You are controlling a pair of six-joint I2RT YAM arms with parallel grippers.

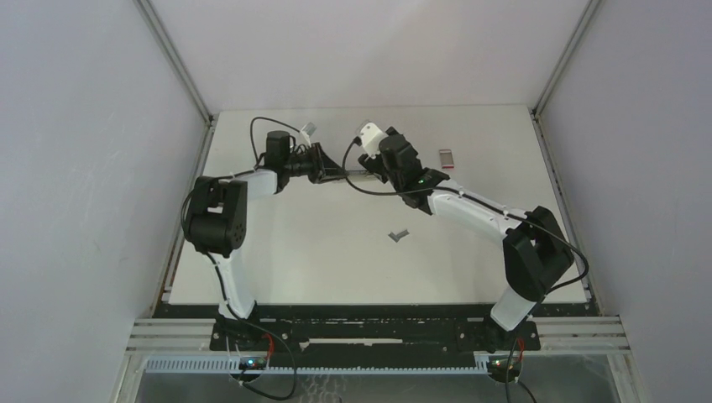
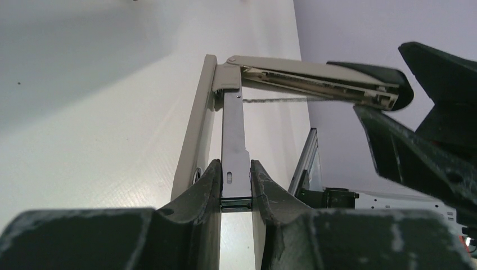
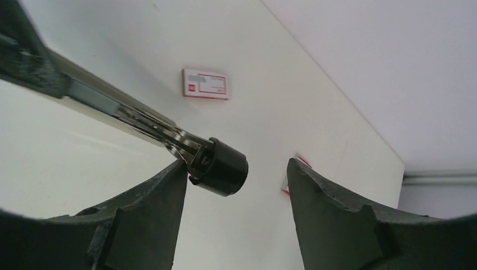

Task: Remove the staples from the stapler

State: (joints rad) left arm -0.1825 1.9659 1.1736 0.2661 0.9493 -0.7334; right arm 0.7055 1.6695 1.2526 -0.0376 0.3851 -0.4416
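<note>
Left wrist view: my left gripper pinches the stapler by its middle bar, at the table's far centre. Only the right wrist view shows my right gripper spread around its black tip.

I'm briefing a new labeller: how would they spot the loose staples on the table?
Start near the middle of the white table. The staples lie there, on the near side of the stapler. They are a tiny grey strip lying alone, unlike the red-and-white box at the far right.
</note>
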